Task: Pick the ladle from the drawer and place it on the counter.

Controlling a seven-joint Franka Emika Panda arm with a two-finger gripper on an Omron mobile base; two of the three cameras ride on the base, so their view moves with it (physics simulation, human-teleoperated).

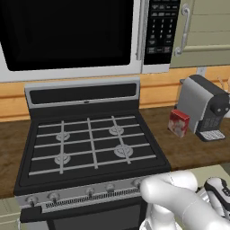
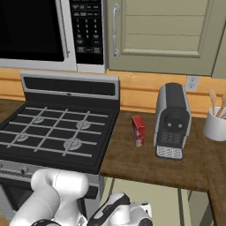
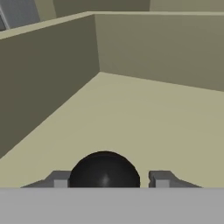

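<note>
Brown wood makes up the worktop [image 2: 145,161], which runs along the wall beside a black stove [image 1: 92,141]. A microwave [image 1: 72,36] hangs above the stove, and a cream cupboard door [image 2: 163,35] with a long handle is next to it. On the worktop stand a grey coffee machine [image 2: 172,121], a small red box [image 2: 138,130] just beside it, and a white cup [image 2: 216,126] with wooden sticks in it. The white arm [image 1: 179,202] bends down low in front of the stove, toward the open drawer [image 2: 145,194] under the worktop. Seen from the hand, the drawer [image 3: 131,122] has a plain cream floor and walls. The hand [image 3: 105,179] is down inside it, with its two dark tips apart, one on each side of a round black thing [image 3: 104,170]. This round black thing may be the ladle's bowl, but I cannot tell for sure. I cannot tell if the tips squeeze it or only sit beside it.
</note>
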